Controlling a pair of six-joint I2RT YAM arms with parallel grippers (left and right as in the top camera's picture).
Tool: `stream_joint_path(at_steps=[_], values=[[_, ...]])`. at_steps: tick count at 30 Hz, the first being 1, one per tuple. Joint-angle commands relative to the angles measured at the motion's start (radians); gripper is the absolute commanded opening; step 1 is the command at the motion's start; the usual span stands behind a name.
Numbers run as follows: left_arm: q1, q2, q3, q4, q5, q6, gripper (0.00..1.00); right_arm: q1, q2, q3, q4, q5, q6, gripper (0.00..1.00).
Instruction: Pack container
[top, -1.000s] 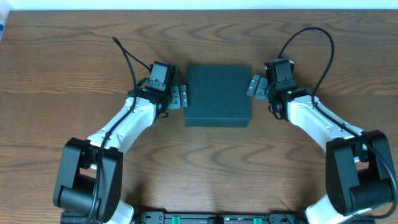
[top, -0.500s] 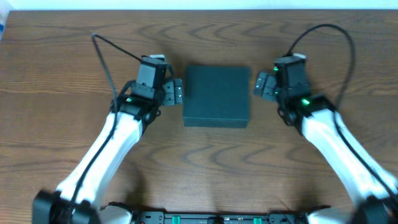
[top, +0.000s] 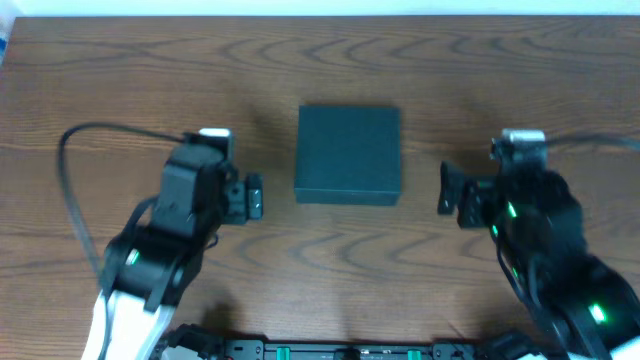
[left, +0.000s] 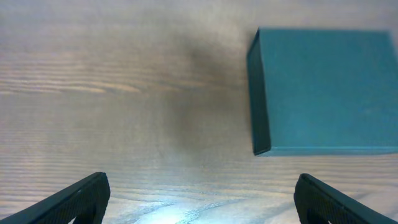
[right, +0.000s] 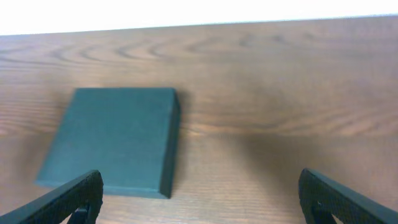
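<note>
The container (left: 323, 93) runs off the left wrist view's right edge, and its inside is hidden. Overhead, the left arm (top: 165, 250) and right arm (top: 545, 240) flanking it are blurred.

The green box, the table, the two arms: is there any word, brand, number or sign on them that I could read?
No readable text in any of the three views.
The container: plain teal lid and sides, no label or print.
The table: wood grain only.
The left tool and right tool: dark parts, no markings that can be made out.
</note>
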Motion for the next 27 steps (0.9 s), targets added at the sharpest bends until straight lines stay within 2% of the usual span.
stream_joint_path(at_steps=[1,12,14,27], values=[[-0.003,-0.103,-0.023,-0.022,-0.007,0.018,0.96,0.051,-0.092,0.0,-0.025,0.02,-0.041,0.99],[-0.003,-0.286,-0.023,-0.208,0.001,-0.032,0.96,0.086,-0.334,0.0,-0.235,-0.005,-0.04,0.99],[-0.003,-0.29,-0.023,-0.226,0.001,-0.064,0.96,0.086,-0.351,0.0,-0.245,-0.017,-0.04,0.99],[-0.003,-0.289,-0.023,-0.297,0.0,-0.065,0.96,0.086,-0.355,-0.001,-0.312,-0.094,-0.041,0.99]])
